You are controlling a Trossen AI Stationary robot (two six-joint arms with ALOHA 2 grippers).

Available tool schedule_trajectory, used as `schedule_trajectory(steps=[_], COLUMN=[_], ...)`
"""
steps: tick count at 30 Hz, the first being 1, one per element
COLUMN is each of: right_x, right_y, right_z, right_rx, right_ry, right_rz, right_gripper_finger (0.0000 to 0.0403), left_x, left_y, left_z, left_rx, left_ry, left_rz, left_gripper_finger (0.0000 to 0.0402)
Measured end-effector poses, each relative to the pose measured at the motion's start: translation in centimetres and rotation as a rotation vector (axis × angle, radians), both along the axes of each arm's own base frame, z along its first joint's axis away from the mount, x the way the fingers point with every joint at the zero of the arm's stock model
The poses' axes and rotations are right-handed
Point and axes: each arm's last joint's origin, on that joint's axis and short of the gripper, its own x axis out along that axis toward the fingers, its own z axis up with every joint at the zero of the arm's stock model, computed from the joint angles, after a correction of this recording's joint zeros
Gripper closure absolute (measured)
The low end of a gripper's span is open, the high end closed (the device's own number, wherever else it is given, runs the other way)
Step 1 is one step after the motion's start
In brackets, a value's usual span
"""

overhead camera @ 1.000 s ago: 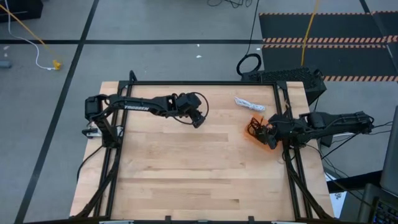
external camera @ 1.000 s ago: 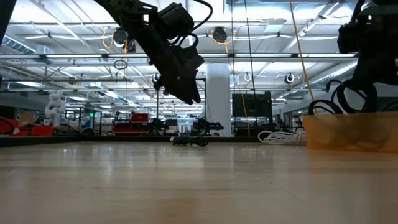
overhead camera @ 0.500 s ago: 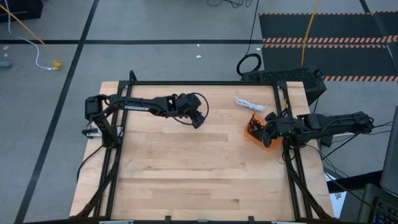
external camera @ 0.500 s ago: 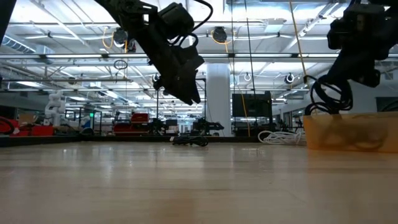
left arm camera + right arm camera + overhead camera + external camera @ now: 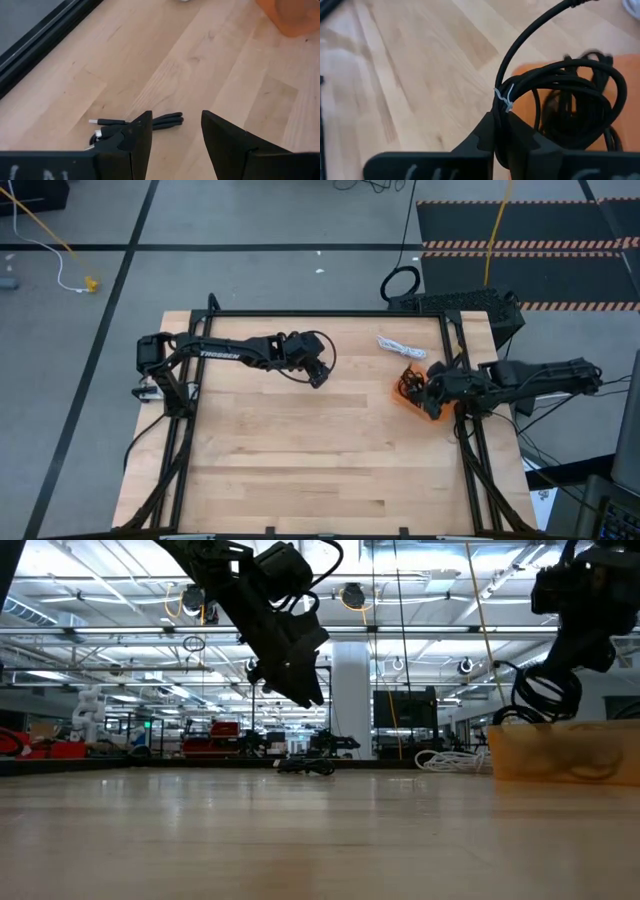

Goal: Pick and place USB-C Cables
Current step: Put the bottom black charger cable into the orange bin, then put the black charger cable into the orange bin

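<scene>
Black cable (image 5: 560, 95) in right pincer (image 5: 510, 145)

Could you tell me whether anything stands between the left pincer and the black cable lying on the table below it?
Nothing visible does. The left pincer hangs open above the black cable, with only bare table around it. The right pincer is off at the orange tray, shut on another black cable.

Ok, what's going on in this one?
The right gripper is shut on a coiled black cable, holding it over the orange tray, where other black cables already lie. The left gripper hangs open above another black cable on the table. A white cable lies near the tray.
</scene>
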Motion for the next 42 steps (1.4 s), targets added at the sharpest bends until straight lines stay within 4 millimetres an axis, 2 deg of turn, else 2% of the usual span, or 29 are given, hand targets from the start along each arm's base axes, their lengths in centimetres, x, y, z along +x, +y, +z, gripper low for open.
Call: schedule_trajectory(steps=[3,7,11,15,26,31,35,42], right_x=[0.1,-0.2,-0.7,-0.3,0.0,0.0,0.3,0.7], right_y=[0.0,-0.2,-0.2,0.1,0.0,0.1,0.1,-0.3], right_z=[1.2,2.0,1.5,1.2,0.3,0.4,2.1,5.3], right_rx=[-0.011,-0.073,-0.092,-0.023,-0.098,-0.065,-0.072,-0.195], right_ry=[-0.003,0.100,0.248,0.299,0.474,0.474,0.410,0.271], right_rz=[0.009,0.005,0.019,0.069,0.093,0.110,0.081,-0.007], right_gripper_finger=[0.0383,0.0377,0.0374,0.0361,0.0277,0.0261,0.0259,0.0259], left_x=[0.0,0.0,0.0,0.0,0.3,0.2,-0.3,-0.9], left_y=[0.0,0.0,0.0,0.0,0.1,0.3,0.8,1.9], left_z=[0.0,0.0,0.0,0.0,0.3,0.2,-0.1,-0.4], left_rx=[-0.002,-0.003,-0.003,-0.002,0.015,-0.035,-0.035,-0.023], left_ry=[-0.002,-0.003,-0.003,-0.006,-0.037,-0.028,0.021,0.071], left_rz=[0.002,0.004,0.005,0.005,-0.019,-0.148,-0.186,-0.194], left_gripper_finger=[0.0229,0.0229,0.0229,0.0229,0.0229,0.0229,0.0229,0.0229])
